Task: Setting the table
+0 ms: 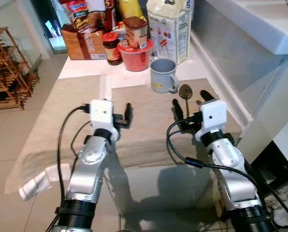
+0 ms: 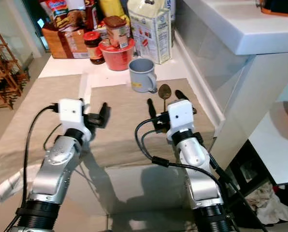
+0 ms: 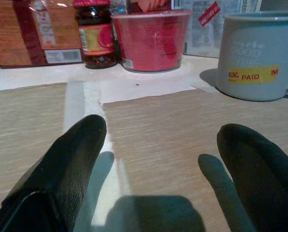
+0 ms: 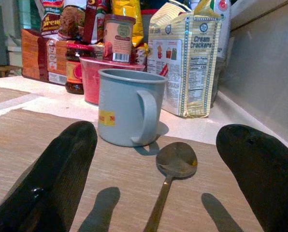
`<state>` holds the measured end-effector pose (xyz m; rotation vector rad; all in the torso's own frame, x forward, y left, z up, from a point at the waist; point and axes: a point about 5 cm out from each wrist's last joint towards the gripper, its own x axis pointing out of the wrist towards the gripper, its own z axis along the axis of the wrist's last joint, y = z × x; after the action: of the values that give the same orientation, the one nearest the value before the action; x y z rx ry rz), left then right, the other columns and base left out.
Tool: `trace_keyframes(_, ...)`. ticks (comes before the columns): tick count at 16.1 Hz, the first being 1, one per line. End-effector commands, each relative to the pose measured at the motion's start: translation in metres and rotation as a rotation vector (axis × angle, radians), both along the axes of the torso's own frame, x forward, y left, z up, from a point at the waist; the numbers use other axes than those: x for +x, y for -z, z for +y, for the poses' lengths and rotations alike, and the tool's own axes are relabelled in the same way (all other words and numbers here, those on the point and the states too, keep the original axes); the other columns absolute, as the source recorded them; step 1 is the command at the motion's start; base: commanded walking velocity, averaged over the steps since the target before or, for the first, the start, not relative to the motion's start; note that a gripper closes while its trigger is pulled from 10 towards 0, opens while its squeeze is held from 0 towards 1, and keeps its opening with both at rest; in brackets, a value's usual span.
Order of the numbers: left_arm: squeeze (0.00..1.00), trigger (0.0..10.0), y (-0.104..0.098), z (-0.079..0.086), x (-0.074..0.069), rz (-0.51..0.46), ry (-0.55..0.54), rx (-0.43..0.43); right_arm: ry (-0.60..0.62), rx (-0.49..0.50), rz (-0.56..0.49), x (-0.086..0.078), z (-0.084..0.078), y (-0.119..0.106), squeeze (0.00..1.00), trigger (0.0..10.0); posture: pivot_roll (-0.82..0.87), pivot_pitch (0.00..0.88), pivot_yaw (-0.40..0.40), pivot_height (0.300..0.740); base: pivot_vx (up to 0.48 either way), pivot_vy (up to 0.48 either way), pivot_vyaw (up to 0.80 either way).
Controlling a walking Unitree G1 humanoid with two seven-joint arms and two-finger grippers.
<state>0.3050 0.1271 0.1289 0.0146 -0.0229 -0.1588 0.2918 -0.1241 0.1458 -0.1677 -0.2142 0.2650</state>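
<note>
Right gripper (image 4: 158, 183) hovers spread wide, spoon (image 4: 170, 169) lying between its fingers, mug (image 4: 129, 106) just beyond. Left gripper (image 3: 158, 179) gapes open over the placemat (image 3: 173, 145).

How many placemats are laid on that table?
2: one placemat on the robot's left, under the left gripper, and one to its right holding the mug and spoon.

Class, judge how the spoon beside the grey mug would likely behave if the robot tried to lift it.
The spoon looks like thin, stiff metal, probably light. It lies flat on the placemat, so the open right gripper may find it hard to get under, and it could slip.
</note>
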Motion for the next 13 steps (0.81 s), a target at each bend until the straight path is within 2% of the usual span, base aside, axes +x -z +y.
trace_keyframes(1, 0.00, 10.0, -0.002, 0.007, 0.001, -0.003, -0.018, 0.009, 0.001, 0.019, -0.016, 0.004, 0.004, -0.009, 0.00, 10.0, -0.12, 0.000, 0.079, 0.740, 0.000, 0.000, 0.00)
trace_keyframes(5, 0.00, 10.0, -0.001, 0.005, 0.002, 0.000, -0.006, 0.014, 0.148, 0.064, 0.037, 0.027, -0.011, -0.016, 0.00, 10.0, -0.12, 0.000, 0.084, 0.740, 0.000, 0.000, 0.00)
trace_keyframes(9, 0.00, 10.0, -0.002, 0.007, 0.003, 0.002, 0.010, 0.032, 0.300, 0.076, 0.087, 0.063, -0.024, -0.020, 0.00, 10.0, -0.11, 0.000, 0.094, 0.740, 0.000, 0.000, 0.00)
trace_keyframes(10, 0.00, 10.0, -0.002, 0.007, 0.003, 0.003, 0.010, 0.033, 0.312, 0.075, 0.089, 0.066, -0.025, -0.020, 0.00, 10.0, -0.11, 0.000, 0.094, 0.740, 0.000, 0.000, 0.00)
trace_keyframes(11, 0.00, 10.0, -0.004, 0.008, 0.002, -0.001, 0.011, 0.042, 0.346, 0.082, 0.125, 0.078, -0.027, -0.019, 0.00, 10.0, -0.06, 0.000, 0.099, 0.740, 0.000, 0.000, 0.00)
trace_keyframes(13, 0.00, 10.0, -0.006, 0.012, 0.000, -0.005, 0.004, 0.056, 0.340, 0.105, 0.135, 0.092, -0.023, -0.025, 0.00, 10.0, -0.03, 0.000, 0.094, 0.740, 0.000, 0.000, 0.00)
